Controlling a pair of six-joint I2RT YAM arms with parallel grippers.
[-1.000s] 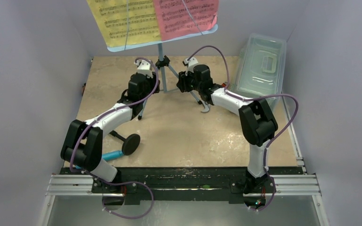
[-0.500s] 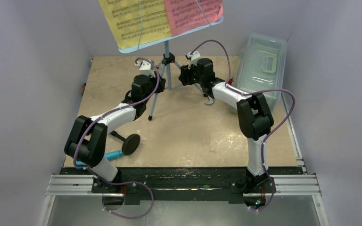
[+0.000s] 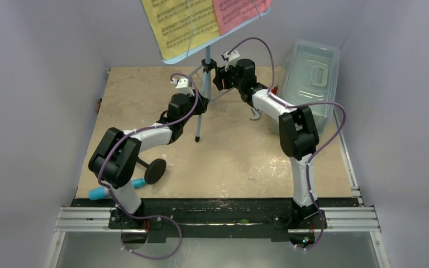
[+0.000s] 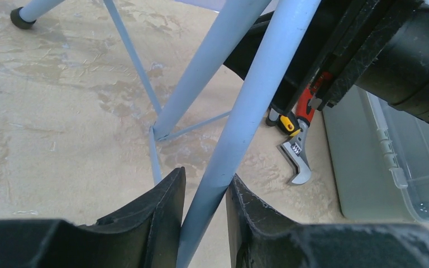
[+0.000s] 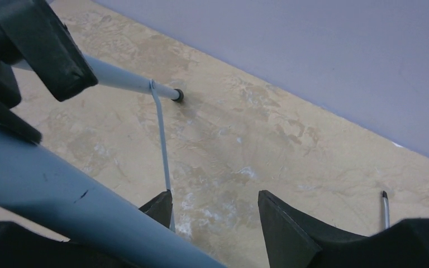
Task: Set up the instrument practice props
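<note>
The light blue music stand (image 3: 207,56) stands tilted at the back of the table, with a yellow page (image 3: 187,22) and a pink page (image 3: 240,11) on its tray. My left gripper (image 3: 194,106) is shut on its front tripod leg (image 4: 240,123), which runs up between the black fingers (image 4: 162,206). My right gripper (image 3: 219,78) sits by the stand's hub, open; a thick blue tube (image 5: 61,201) passes beside its left finger, outside the gap. The cyan microphone (image 3: 98,192) and the black round-base mic stand (image 3: 155,170) lie at the near left.
A clear lidded box (image 3: 310,78) stands at the back right. A red-handled wrench (image 4: 299,159) lies on the table beside it, just right of the tripod. A screwdriver tip (image 5: 385,209) shows near my right gripper. Grey walls close in on three sides.
The music stand has swung rightward and further back, with my left gripper following on its leg and closing tighter. My right gripper has opened and let go of the stand.
</note>
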